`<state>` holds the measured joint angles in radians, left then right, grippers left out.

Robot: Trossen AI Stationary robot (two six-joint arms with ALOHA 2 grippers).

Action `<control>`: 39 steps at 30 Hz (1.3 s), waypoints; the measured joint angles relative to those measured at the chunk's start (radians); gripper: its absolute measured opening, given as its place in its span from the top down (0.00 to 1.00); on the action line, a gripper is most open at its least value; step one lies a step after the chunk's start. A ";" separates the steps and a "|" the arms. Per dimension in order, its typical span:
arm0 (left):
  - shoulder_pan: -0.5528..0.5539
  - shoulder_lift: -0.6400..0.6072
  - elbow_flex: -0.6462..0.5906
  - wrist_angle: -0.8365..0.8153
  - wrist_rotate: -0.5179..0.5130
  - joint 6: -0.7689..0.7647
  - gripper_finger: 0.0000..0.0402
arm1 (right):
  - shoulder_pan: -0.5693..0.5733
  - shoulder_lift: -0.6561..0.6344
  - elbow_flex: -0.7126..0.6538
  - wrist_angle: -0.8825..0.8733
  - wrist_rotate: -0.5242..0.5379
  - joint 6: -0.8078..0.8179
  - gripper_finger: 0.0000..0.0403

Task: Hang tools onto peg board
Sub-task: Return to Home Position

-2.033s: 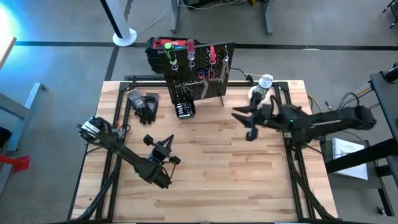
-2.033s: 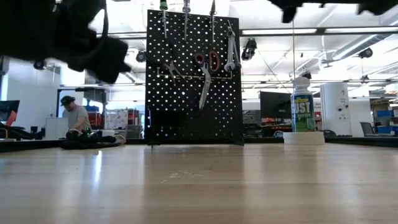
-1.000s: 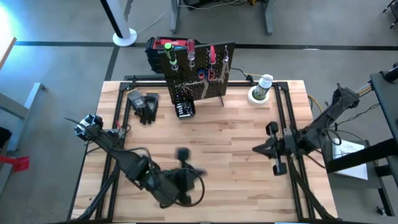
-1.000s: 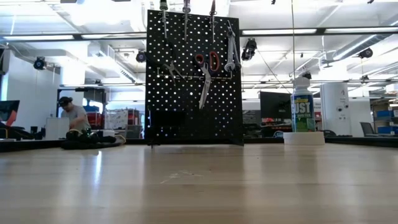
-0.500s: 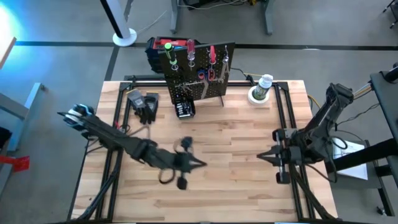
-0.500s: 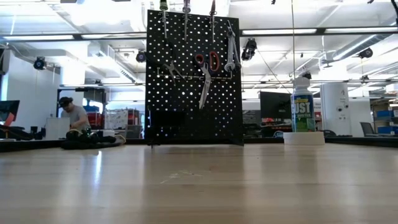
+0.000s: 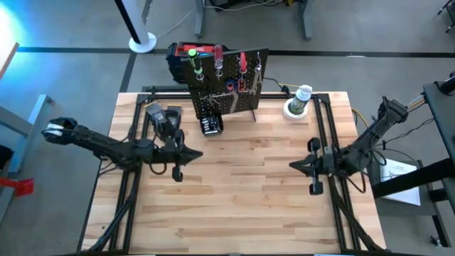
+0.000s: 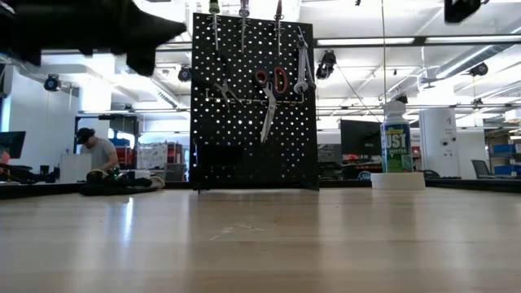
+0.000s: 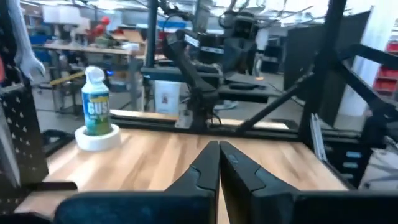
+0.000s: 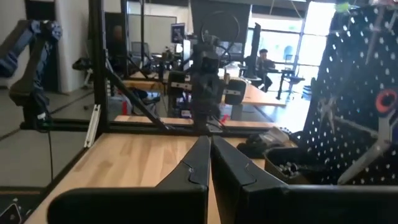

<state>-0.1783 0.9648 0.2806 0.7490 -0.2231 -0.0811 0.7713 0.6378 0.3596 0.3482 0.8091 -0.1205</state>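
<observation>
The black peg board [image 7: 229, 89] stands upright at the table's far edge, also seen in the low view [image 8: 244, 146]. Tools hang on it: a green-handled screwdriver [image 7: 193, 62], a red-handled screwdriver [image 7: 217, 60], red-handled scissors [image 8: 269, 89], silver wrenches [image 8: 303, 69] and pliers [image 8: 220, 88]. My left gripper [image 7: 197, 153] is shut and holds nothing; it points level toward the table's right, in front of the board and left of the middle. My right gripper [image 7: 292, 166] is shut and bare too, pointing level toward the left from the table's right side. The wrist views show the shut fingertips [image 9: 219, 149] [image 10: 208, 144].
Black gloves [image 7: 168, 119] and a small black box of bits [image 7: 211, 126] lie at the far left beside the board. A spray bottle [image 7: 301, 99] stands at the far right. A red-and-black toolbox [image 7: 183, 55] sits behind the board. Bare wood [image 7: 242, 206] fills the near half.
My left gripper has risen and turned to point level, hardly shifting over the table; it now shows at the top left of the low view. My right gripper has closed from partly open, sunk a little and moved toward the near edge.
</observation>
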 joint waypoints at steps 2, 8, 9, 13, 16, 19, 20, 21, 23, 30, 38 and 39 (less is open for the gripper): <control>0.044 0.005 -0.042 0.028 0.047 -0.006 1.00 | -0.041 -0.055 -0.048 0.006 -0.046 0.021 1.00; 0.124 0.084 -0.078 0.078 0.120 0.067 1.00 | -0.218 -0.203 -0.187 0.060 -0.225 0.046 1.00; 0.131 0.099 -0.081 0.114 0.152 0.074 1.00 | -0.250 -0.219 -0.200 0.064 -0.274 0.055 1.00; 0.138 0.133 -0.102 0.168 0.182 0.113 1.00 | -0.357 -0.251 -0.233 0.069 -0.351 0.118 1.00; 0.149 0.109 -0.138 0.169 0.156 0.104 1.00 | -0.385 -0.256 -0.243 0.042 -0.367 0.142 1.00; 0.151 0.039 -0.186 0.175 0.140 0.075 1.00 | -0.387 -0.258 -0.243 0.025 -0.367 0.148 1.00; 0.151 0.006 -0.202 0.171 0.129 0.070 1.00 | -0.387 -0.257 -0.240 0.016 -0.367 0.149 1.00; 0.151 -0.028 -0.213 0.169 0.115 0.068 1.00 | -0.387 -0.257 -0.238 0.016 -0.367 0.148 1.00; 0.154 -0.101 -0.235 0.167 0.109 0.068 1.00 | -0.386 -0.257 -0.234 0.015 -0.367 0.144 1.00; 0.154 -0.336 -0.242 -0.157 0.110 0.016 1.00 | -0.386 -0.257 -0.224 0.015 -0.366 0.139 1.00; 0.151 -0.579 -0.257 -0.371 0.110 -0.011 1.00 | -0.386 -0.255 -0.225 -0.003 -0.366 0.164 1.00; 0.151 -0.604 -0.271 -0.389 0.109 -0.013 1.00 | -0.386 -0.255 -0.228 -0.004 -0.366 0.165 1.00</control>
<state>-0.0273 0.3613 0.0092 0.3596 -0.1138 -0.0942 0.3851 0.3824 0.1316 0.3446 0.4431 0.0441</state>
